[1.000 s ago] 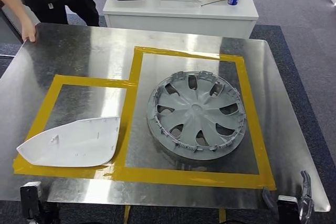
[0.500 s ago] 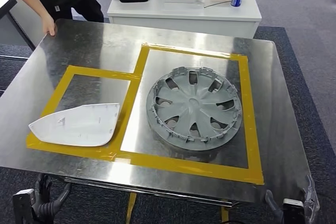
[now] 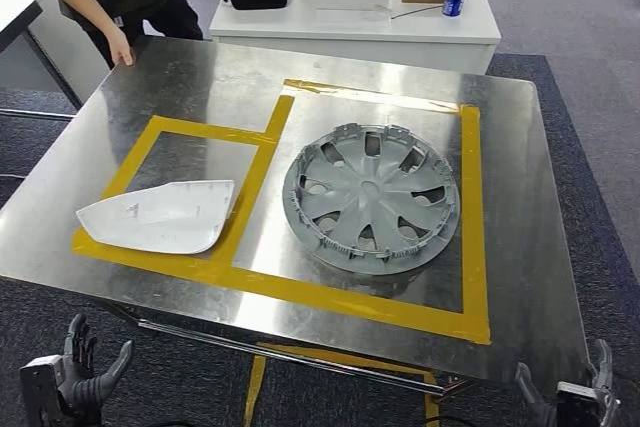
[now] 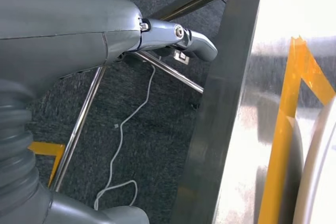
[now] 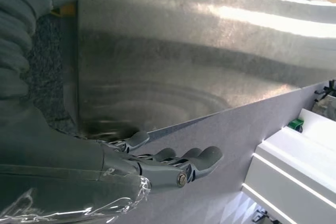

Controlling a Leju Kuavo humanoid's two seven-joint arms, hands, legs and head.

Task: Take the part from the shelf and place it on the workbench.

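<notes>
We saw a ribbed grey plastic wheel cover [image 3: 371, 197] lying flat inside the larger yellow-taped rectangle on the brushed metal workbench [image 3: 528, 247], a smooth white curved shell [image 3: 160, 217] in the smaller one. Our left hand [image 3: 79, 377] and right hand [image 3: 577, 397] hung below the bench edge, fingers spread, empty, well apart from both parts.
</notes>
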